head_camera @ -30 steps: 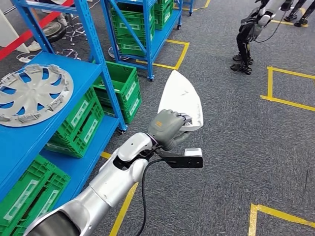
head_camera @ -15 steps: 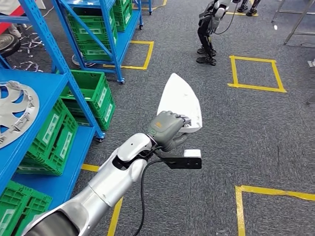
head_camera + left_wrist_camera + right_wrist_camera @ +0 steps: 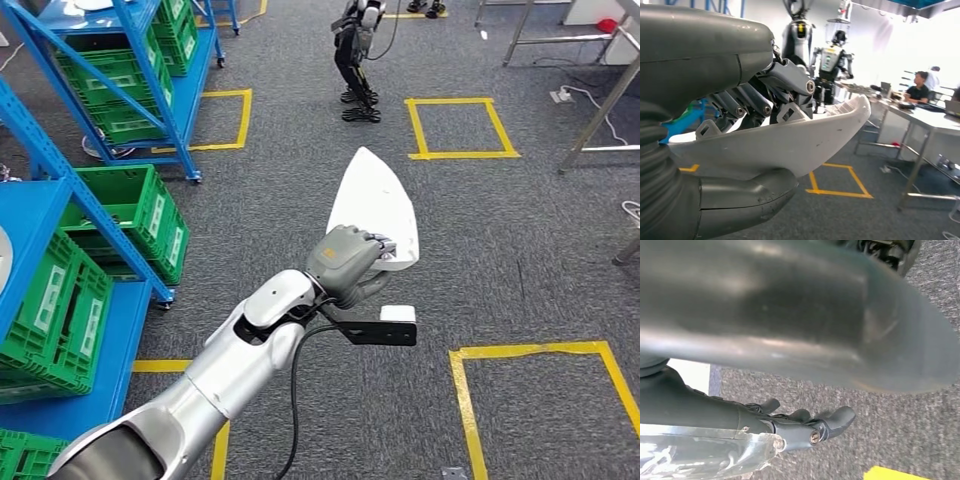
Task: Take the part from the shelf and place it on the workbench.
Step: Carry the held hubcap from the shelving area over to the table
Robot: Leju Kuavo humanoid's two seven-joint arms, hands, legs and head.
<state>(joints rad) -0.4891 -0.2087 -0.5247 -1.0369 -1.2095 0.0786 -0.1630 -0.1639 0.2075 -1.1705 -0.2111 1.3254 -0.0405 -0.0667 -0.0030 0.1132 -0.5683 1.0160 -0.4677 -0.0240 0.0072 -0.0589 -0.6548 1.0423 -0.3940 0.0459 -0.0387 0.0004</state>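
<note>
One hand does the carrying: the left hand grips a white part by its near edge, well out in front of the robot and above the carpet. In the left wrist view the dark fingers lie curled over the part's upper face and the thick thumb presses underneath, so the part is clamped between them with its pointed end jutting free.

The part looks like a thin moulded shell, stiff and probably light, smooth enough to slip if the grip eases. Held at one edge with most of it overhanging, it could tip; a hold nearer its middle would be steadier, I think.

The right hand hangs low over the carpet, fingers somewhat curled with nothing seen in them; I cannot tell how far closed it is.

Grey carpet runs across the room, marked with squares of yellow tape. Blue shelves with green crates stand off to the robot's left, well apart from the part. Another robot stands ahead. Metal-legged tables stand to the right; people sit at a table in the left wrist view.
</note>
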